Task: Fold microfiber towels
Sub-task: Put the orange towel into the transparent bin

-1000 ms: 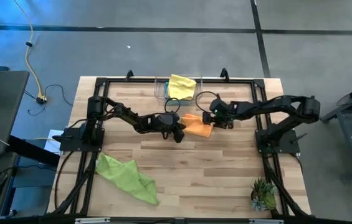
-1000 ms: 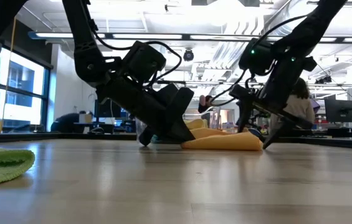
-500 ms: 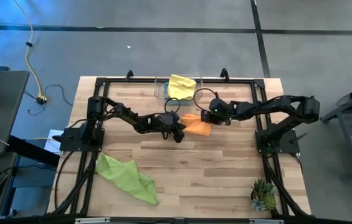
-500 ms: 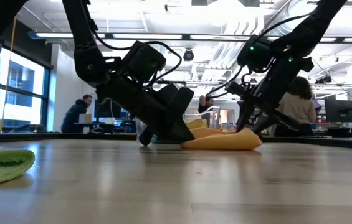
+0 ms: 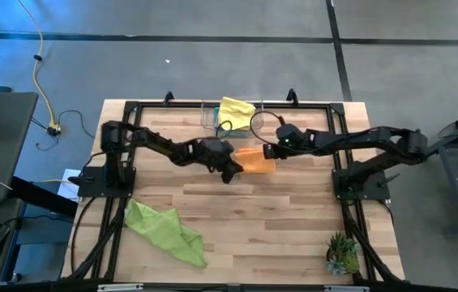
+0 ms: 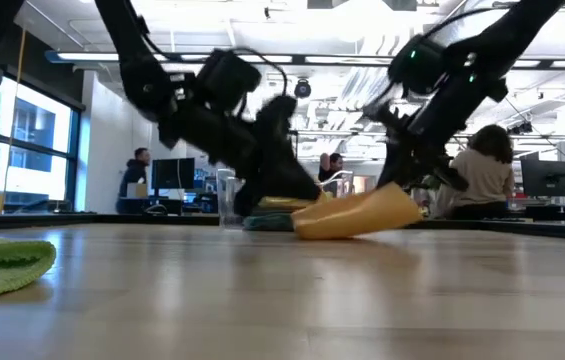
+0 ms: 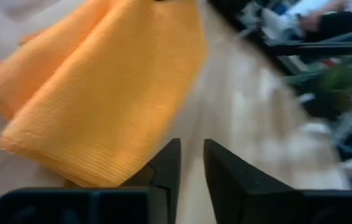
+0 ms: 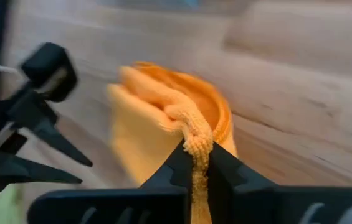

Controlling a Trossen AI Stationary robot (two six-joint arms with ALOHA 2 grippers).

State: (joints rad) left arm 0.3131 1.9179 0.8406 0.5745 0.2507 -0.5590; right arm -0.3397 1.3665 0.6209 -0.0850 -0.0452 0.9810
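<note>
The orange towel [image 5: 257, 161] lies bunched at the table's middle, its left end on the wood [image 6: 312, 228] and its right end raised. My right gripper [image 5: 267, 151] is shut on that raised end. My left gripper [image 5: 230, 171] stands just left of the towel, its fingers [image 7: 166, 165] a narrow gap apart with nothing between them. Whether a finger touches the cloth beside it I cannot tell. A yellow towel [image 5: 237, 112] hangs over the clear bin [image 5: 210, 115] at the far edge. A lime green towel [image 5: 168, 231] lies crumpled near the front left. My right gripper pinches a bunched fold of the orange towel's right end [image 8: 195, 138] between its two fingers, coming from the table's right and slanting down. That end [image 6: 392, 203] is lifted off the wood, and the cloth slopes down slack to its left end, which stays on the table.
A small green spiky plant [image 5: 342, 253] stands at the front right corner. Bare wood lies between the orange towel and the front edge. People sit at desks in the room behind the table.
My right gripper has shut on the orange towel's right end and raised it. That end now stands off the wood while the left end stays down. My left gripper has risen a little beside the towel.
</note>
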